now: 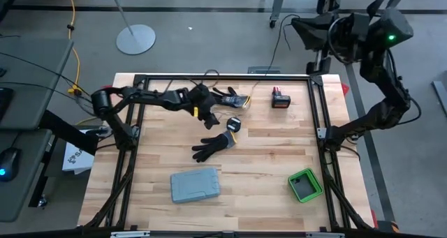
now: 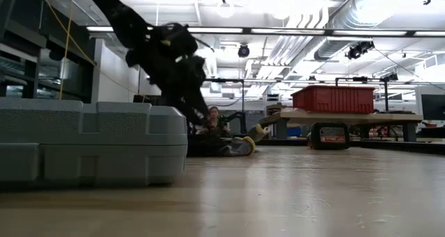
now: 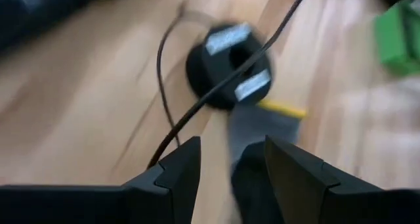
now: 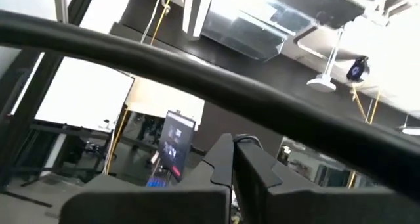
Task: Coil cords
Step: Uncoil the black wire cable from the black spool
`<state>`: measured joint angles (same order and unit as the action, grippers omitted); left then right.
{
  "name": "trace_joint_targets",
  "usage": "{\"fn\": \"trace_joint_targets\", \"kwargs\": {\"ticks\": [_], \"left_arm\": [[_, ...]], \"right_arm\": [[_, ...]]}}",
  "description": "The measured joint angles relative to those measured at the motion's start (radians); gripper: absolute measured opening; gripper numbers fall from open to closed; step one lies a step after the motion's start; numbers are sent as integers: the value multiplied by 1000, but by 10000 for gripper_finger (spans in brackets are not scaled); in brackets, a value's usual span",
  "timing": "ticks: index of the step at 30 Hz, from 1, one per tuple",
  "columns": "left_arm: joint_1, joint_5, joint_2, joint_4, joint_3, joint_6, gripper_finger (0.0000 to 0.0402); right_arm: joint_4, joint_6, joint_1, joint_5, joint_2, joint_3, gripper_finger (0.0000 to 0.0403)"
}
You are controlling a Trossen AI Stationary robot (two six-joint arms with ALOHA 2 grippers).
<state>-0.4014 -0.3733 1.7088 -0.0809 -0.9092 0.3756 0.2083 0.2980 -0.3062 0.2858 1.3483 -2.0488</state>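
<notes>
Left of the black coil (image 3: 228,66), the left gripper (image 3: 231,163) moves with fingers apart (holding nothing); the right gripper (image 4: 233,159), pinched closed on the cord's end, draws it out off-table.

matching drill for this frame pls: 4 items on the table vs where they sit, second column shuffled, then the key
High view.

Things:
1. grey case
2. green box
3. black glove
4. red and black battery

Places:
A. near edge, right of centre
B. far edge, right of centre
C. near edge, left of centre
D. middle of the table

Pairs: 1-C, 2-A, 3-D, 4-B
</notes>
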Motion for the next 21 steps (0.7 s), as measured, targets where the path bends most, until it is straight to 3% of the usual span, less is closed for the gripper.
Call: {"fn": "trace_joint_targets", "kwargs": {"ticks": [6, 11, 12, 16, 21], "left_arm": [[-16, -2, 58, -16, 0, 58, 163], [-41, -50, -14, -69, 0, 1, 163], [-48, -31, -37, -111, -1, -38, 163], [-88, 223, -119, -364, 0, -76, 163], [-131, 180, -239, -400, 0, -65, 163]], "right_arm": [[-1, 25, -3, -48, -1, -42, 0], [35, 52, -7, -55, -1, -88, 0], [49, 62, -10, -58, -1, -99, 0], [74, 74, -21, -69, -1, -135, 0], [109, 89, -22, -69, -2, -163, 0]]}}
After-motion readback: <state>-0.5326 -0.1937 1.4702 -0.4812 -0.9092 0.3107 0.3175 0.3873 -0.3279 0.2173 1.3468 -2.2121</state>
